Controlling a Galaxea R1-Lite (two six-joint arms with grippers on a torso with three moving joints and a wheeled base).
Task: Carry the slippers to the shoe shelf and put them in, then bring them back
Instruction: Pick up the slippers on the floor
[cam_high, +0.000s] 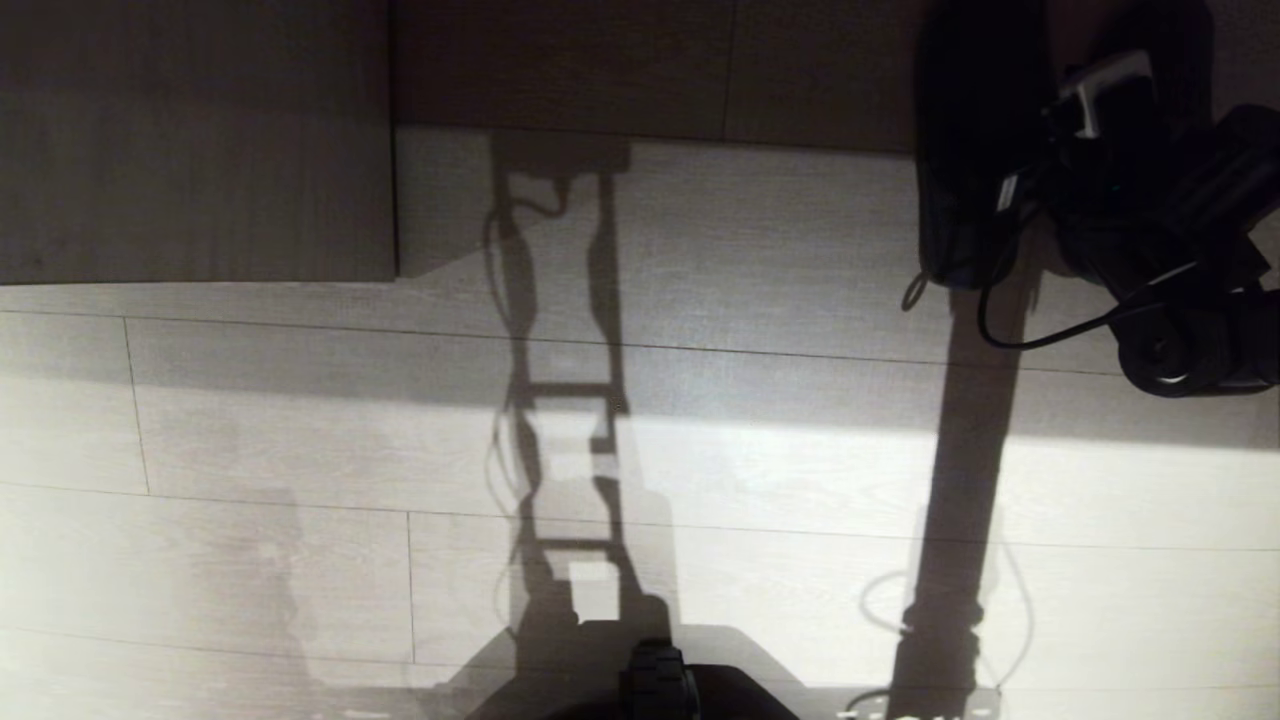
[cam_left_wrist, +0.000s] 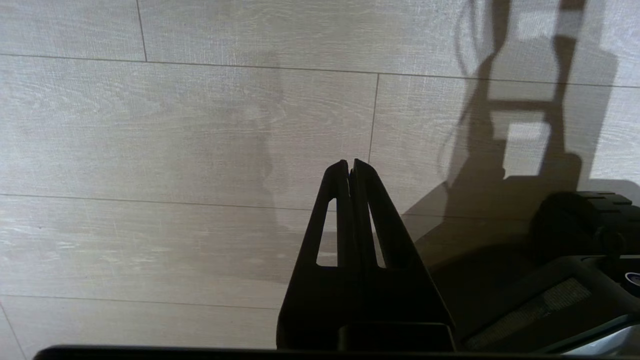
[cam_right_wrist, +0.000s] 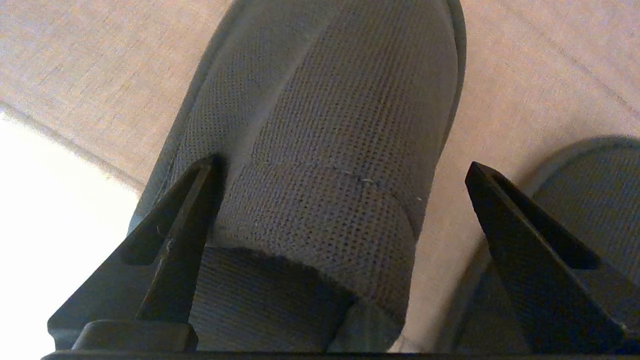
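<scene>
Two slippers (cam_right_wrist: 320, 165) on floor (cam_high: 760, 230), at 2 o'clock in head view under R gripper (cam_right_wrist: 345, 175), jaws wide apart, straddling near one. L gripper (cam_left_wrist: 350, 167) parked, jaws together. Risk: closing off-centre could pinch fabric only, so slipper sags or drops.

right claw (cam_right_wrist: 340, 185) – spread wide, reaching down | left claw (cam_left_wrist: 350, 167) – closed, parked
</scene>
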